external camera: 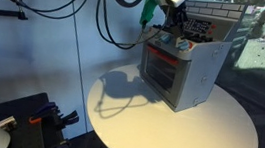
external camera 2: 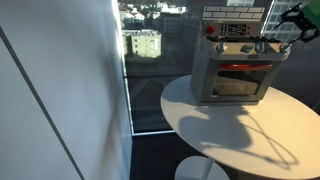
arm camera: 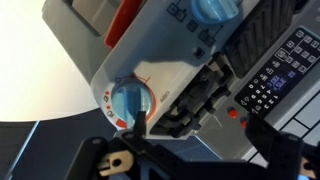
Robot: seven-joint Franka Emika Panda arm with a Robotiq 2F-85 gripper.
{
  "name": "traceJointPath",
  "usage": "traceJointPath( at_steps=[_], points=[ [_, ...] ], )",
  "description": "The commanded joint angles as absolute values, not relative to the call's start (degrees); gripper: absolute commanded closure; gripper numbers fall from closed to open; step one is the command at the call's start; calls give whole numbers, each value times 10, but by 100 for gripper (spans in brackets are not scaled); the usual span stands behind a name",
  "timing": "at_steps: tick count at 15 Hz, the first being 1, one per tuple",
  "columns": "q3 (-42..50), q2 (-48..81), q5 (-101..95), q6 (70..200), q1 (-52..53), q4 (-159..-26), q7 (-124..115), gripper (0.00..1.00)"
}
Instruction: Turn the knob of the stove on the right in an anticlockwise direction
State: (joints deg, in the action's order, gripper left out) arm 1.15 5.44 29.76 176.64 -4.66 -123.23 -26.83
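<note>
On the round white table (external camera: 215, 144) the light toy oven (external camera: 183, 75) may skid if the gripper (external camera 2: 290, 25), hovering above it with jaws open, catches the small blue knob (arm camera: 130, 103) off-centre.

Raised exterior views facing the stove (external camera: 183, 75); wrist view close above.

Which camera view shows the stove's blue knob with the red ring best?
The wrist view: the blue knob is large and close, and its red ring is plain. In an exterior view the stove faces the camera, but its knobs are tiny. In an exterior view the stove stands angled, and no knob is clear.
</note>
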Motion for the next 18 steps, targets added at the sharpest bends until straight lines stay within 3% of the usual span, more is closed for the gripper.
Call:
traceJointPath(
  at_steps=[1,18],
  points=[
    [21,30,294,1769,-42,-1255,-272,0],
    [38,25,252,1781,-42,-1283,-282,0]
  ],
)
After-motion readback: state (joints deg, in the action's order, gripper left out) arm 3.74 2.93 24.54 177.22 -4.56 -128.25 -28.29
